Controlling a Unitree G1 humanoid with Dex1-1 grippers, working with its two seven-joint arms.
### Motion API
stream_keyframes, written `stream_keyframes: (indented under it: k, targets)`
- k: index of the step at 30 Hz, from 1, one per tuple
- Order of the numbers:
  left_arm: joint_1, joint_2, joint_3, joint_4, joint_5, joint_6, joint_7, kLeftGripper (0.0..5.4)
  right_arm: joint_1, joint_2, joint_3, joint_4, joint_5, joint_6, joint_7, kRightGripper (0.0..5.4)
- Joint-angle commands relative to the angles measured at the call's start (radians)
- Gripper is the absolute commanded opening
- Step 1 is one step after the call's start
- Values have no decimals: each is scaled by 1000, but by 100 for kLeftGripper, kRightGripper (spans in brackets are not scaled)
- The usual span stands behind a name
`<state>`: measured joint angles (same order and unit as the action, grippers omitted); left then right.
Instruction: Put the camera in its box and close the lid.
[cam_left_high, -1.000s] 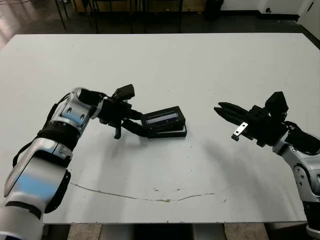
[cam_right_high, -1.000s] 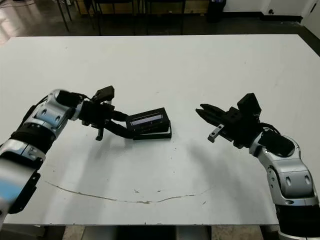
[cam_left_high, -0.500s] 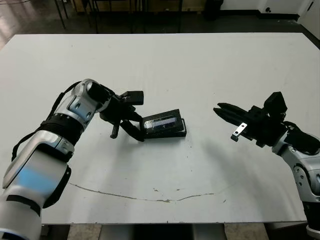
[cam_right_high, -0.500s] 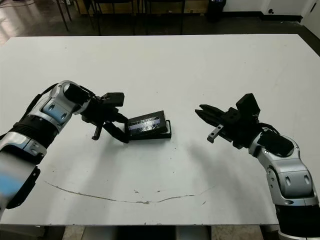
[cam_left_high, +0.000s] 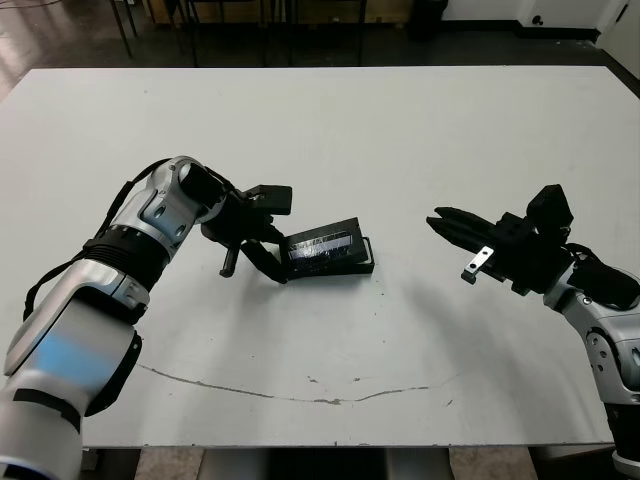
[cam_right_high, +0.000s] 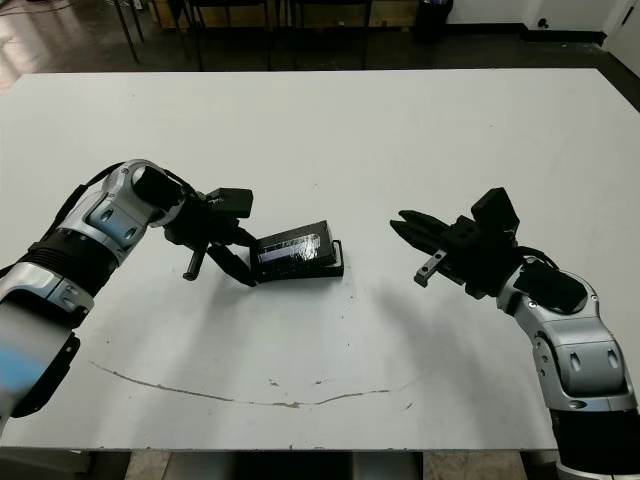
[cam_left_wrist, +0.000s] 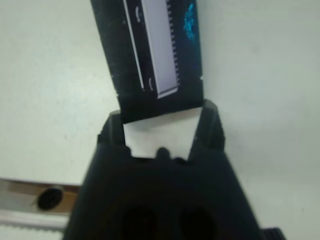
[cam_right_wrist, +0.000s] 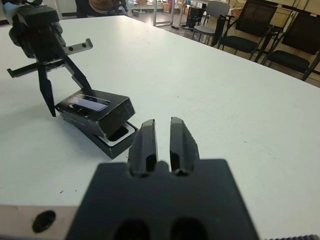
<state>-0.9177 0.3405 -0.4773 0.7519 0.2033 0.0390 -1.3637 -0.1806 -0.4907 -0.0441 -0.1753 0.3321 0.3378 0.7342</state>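
Note:
The lid (cam_left_high: 322, 243), a flat black panel with a glossy window strip, lies tilted over the box (cam_left_high: 358, 267) and is shifted towards my left. That leaves the box's other end uncovered (cam_right_wrist: 120, 135), showing a white lining and a dark inside. I cannot make out the camera. My left gripper (cam_left_high: 281, 258) is at the lid's left end, its fingers (cam_left_wrist: 114, 131) pressed against both long edges, shut on the lid (cam_left_wrist: 157, 55). My right gripper (cam_left_high: 440, 218) hovers well to the right of the box, shut and holding nothing.
A thin dark scratch (cam_left_high: 300, 392) runs across the white table (cam_left_high: 330, 130) near its front edge. Black chairs (cam_right_wrist: 260, 25) stand beyond the table.
My left gripper has swung round and lowered the lid from a raised tilt to nearly flat on the box. In the last half second it barely moved. The right arm stayed still.

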Motion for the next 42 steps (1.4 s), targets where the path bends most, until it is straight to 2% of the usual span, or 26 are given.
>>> stream_keyframes:
  k: [1, 10, 17, 30, 42]
  targets:
    - [4, -36, 0, 37, 4, 19, 28, 27, 17, -13, 4, 16, -12, -16, 5, 0]
    - [-39, -86, -13, 112, 31, -25, 41, 27, 16, -14, 2, 27, -6, -22, 19, 0]
    - [-77, -113, -21, 104, 61, 51, 54, 24, 22, -15, 2, 19, -13, -22, 14, 0]
    - [-162, -145, -63, 143, 149, 21, 89, 20, 27, -17, -6, 9, -9, -17, 7, 0]
    - [-223, -196, -45, 160, 157, 54, 82, 17, 38, -10, -8, 8, -15, -25, -1, 0]
